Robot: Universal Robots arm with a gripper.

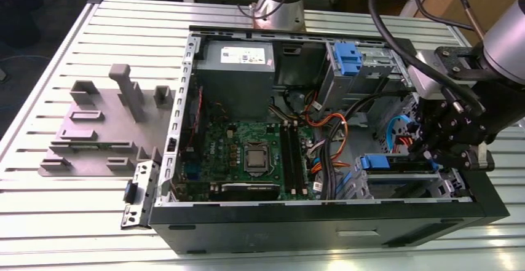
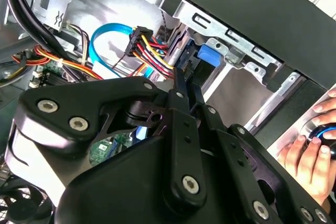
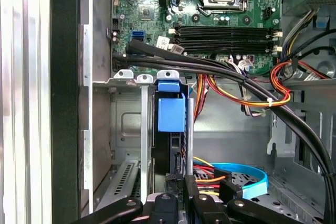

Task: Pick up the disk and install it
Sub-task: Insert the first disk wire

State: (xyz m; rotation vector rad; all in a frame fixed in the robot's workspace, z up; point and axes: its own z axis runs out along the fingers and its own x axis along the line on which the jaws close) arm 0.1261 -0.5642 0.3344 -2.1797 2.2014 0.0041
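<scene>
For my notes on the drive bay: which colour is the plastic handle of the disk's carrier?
Blue; the carrier handle shows best in the first wrist view.

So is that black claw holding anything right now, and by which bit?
The gripper seems closed on the disk, standing on edge in its drive bay, gripping the end opposite its blue tab.

The exterior view looks down from above and in front onto an open computer case point(image 1: 328, 212) on a slatted table point(image 1: 74, 216). Both wrist views sit close inside the case, sharing the blue drive latch point(image 3: 171, 109) point(image 2: 210, 54) and blue cable point(image 3: 247, 174) point(image 2: 107, 38)
</scene>
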